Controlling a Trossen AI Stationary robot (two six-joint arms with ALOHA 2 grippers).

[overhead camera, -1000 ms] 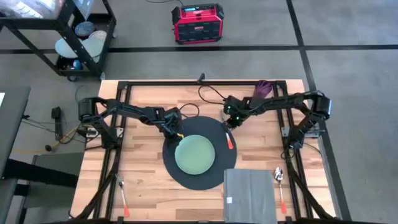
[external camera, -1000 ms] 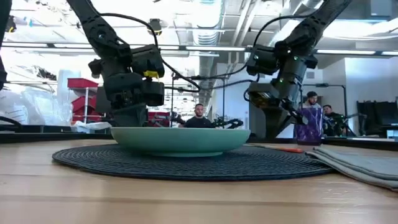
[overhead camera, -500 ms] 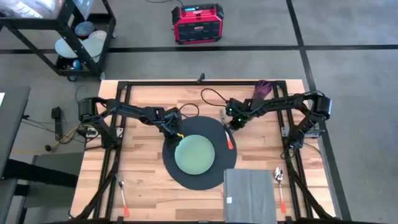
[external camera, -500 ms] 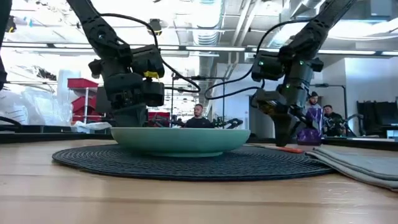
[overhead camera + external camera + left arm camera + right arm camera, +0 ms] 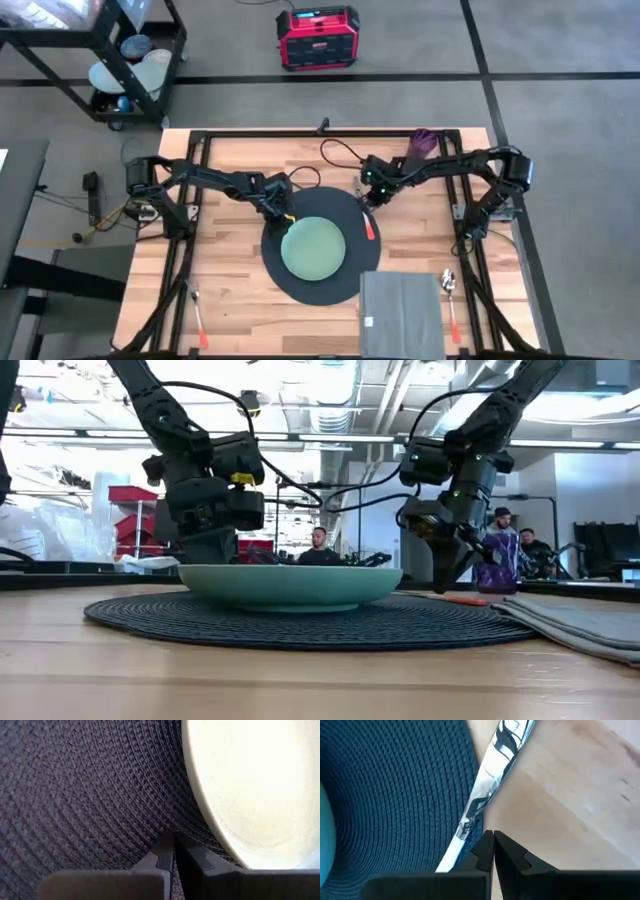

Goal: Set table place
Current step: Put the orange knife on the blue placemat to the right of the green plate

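The right gripper, jaws pressed together, hovers over the knife at the placemat edge, frame centre; it should spread before descending.

Left tool closed, low, arm reaching inward; right tool closed, pointing down.

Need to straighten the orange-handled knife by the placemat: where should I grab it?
Take the orange handle from straight above, fingers across its width. It looks thicker than the blade, which lies flat along the placemat edge. The right gripper hangs shut over the blade end; the left gripper waits by the plate.
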